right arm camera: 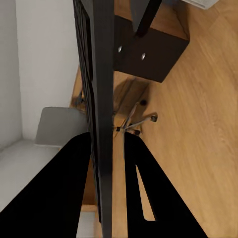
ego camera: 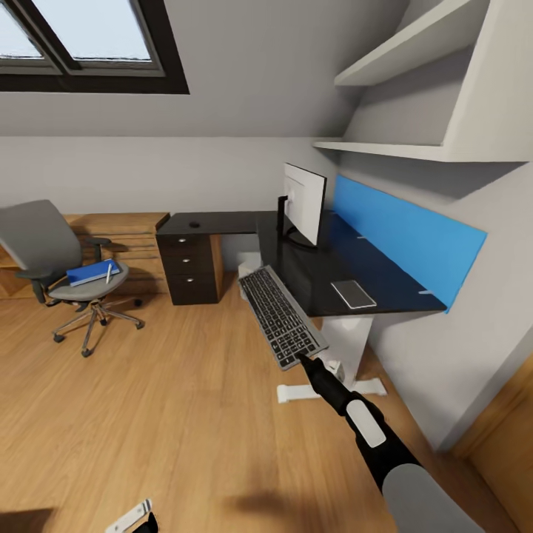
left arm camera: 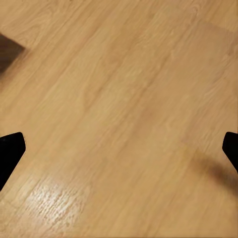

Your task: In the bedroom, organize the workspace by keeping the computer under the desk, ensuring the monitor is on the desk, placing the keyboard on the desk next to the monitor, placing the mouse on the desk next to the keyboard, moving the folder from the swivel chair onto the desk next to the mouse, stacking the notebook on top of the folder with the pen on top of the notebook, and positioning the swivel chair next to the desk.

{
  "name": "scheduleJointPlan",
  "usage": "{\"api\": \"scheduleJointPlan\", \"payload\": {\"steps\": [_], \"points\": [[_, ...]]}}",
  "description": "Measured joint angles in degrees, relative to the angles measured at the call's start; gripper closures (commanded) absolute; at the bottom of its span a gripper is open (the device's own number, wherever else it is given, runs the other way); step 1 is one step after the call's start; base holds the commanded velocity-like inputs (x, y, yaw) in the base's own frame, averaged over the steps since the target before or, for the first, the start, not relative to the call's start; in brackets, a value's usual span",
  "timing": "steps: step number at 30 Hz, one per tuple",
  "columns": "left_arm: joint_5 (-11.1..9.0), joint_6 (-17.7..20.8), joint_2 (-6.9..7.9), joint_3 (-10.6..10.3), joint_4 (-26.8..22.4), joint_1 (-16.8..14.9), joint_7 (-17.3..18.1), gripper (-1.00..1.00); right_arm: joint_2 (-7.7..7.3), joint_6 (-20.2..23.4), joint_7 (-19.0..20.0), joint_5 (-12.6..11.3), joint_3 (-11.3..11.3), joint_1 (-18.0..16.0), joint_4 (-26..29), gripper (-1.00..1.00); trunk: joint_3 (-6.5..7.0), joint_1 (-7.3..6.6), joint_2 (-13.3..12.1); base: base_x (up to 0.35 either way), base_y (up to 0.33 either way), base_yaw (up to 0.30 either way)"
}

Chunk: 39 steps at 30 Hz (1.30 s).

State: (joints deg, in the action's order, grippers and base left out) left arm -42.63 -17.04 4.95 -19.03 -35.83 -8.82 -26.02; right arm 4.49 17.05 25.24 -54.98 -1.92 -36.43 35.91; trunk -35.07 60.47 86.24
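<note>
The keyboard step is in hand: the right gripper [ego camera: 305,360] pinches the keyboard [ego camera: 282,314] by its near end, holding it just off the desk [ego camera: 326,277] edge, short of the monitor [ego camera: 304,202]. Next, it needs lifting over the desktop beside the monitor. The left gripper [left arm camera: 119,148] fingers are spread above the floor.

Head cam looks down fwd over desk [ego camera: 348,274]. L wrist cam faces wood floor [left arm camera: 124,99] close up. R wrist cam hugs keyboard [right arm camera: 101,99] edge-on; shares swivel chair [ego camera: 55,259] w/ head.
</note>
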Motion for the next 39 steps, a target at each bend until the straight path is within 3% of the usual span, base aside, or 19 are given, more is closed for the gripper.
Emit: {"api": "scheduleJointPlan", "payload": {"steps": [12, 22, 39], "points": [[0.01, 0.0, -0.03, -0.35, 0.31, 0.0, -0.01, -1.0, 0.06, 0.13, 2.18, 0.13, 1.01, 0.0, -0.02, 1.0, 0.0, -0.02, 0.0, 0.203, 0.218, 0.0], [-0.04, 0.01, -0.03, -0.36, 0.36, -0.01, 0.01, -1.0, 0.29, 0.22, 4.59, -0.33, 1.31, -0.01, -0.15, 1.0, 0.0, 0.0, 0.0, 0.1, 0.054, 0.0], [0.03, 0.0, -0.03, -1.84, 0.34, 0.0, -0.1, -1.0, 0.53, 0.31, 6.45, -0.12, 1.22, 0.0, -0.33, 1.0, 0.0, -0.02, 0.0, 0.188, 0.268, 0.0]]}}
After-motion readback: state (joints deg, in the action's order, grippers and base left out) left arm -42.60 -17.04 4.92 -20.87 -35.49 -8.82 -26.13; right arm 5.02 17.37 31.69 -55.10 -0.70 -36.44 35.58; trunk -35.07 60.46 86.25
